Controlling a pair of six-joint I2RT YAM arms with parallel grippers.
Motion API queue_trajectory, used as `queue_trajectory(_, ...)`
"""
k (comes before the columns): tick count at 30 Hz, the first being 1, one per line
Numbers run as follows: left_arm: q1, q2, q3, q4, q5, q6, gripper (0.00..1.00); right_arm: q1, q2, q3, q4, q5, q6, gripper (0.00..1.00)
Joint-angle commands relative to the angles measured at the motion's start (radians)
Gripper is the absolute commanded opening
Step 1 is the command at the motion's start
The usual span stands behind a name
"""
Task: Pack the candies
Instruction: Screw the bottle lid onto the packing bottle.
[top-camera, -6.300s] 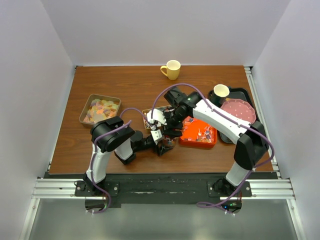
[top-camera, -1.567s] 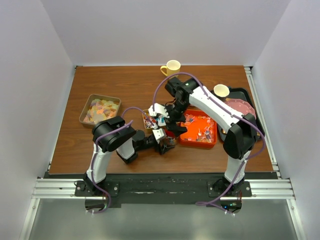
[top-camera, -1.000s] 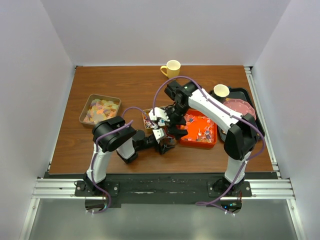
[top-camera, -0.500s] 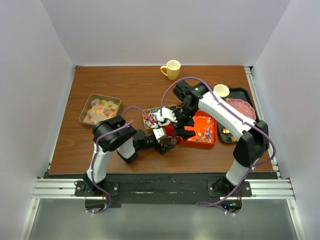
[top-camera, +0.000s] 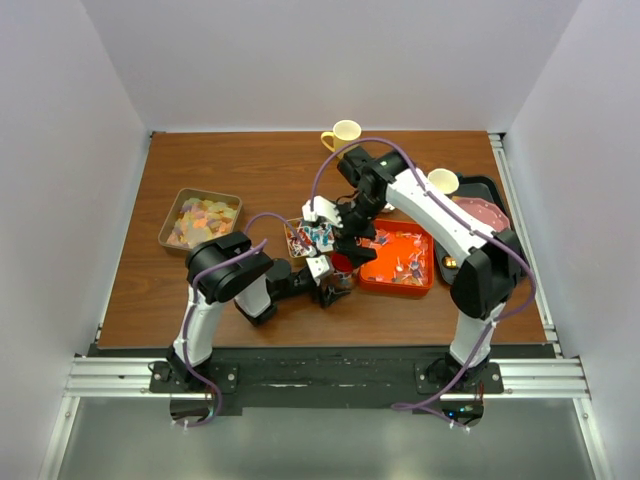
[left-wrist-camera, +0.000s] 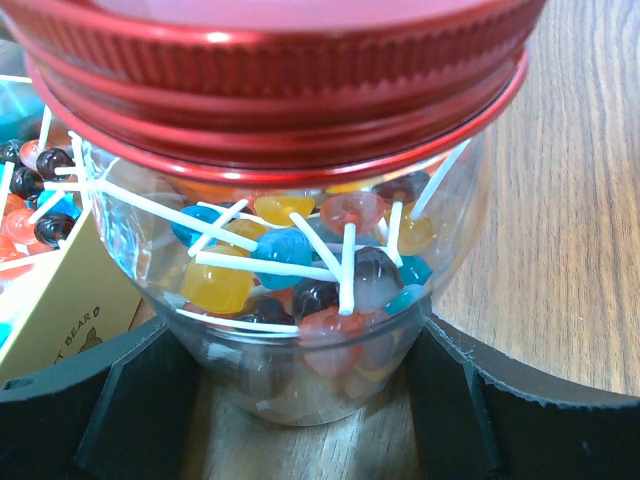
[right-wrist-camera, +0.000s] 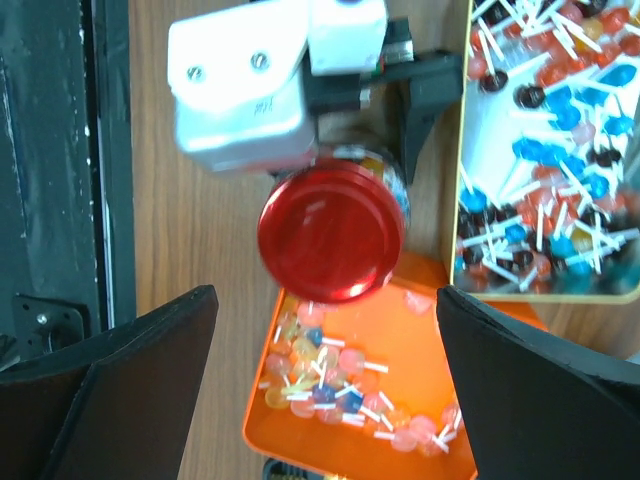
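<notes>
Left wrist: left fingers (left-wrist-camera: 105, 420) clamp one jar (left-wrist-camera: 300, 330); right fingers (right-wrist-camera: 110, 375) wide; three candies (top-camera: 200, 218) heaps.

One camera overlooks my whole tabletop (top-camera: 250, 170) from above and behind; my left wrist sees the jar (left-wrist-camera: 300, 300) close, side-on; my right looks straight down on it.

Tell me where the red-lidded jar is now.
The jar sits centre of the top view, held in the left gripper, left of the orange tray.
</notes>
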Motion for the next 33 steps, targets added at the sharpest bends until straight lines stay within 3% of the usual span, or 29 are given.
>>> queue_trajectory(1, 0.018, 0.044, -0.014, -0.092, -0.069, 0.024, 0.0, 0.017, 0.019, 0.041, -0.044, -0.055, 0.01, 0.95)
queue_trajectory(14, 0.02, 0.05, -0.01, -0.091, -0.08, 0.015, 0.0, 0.041, 0.015, -0.011, -0.102, -0.043, -0.019, 0.93)
queue_trajectory(33, 0.02, 0.061, 0.001, -0.1, -0.077, 0.006, 0.0, 0.0, -0.122, -0.142, -0.211, 0.051, -0.041, 0.91)
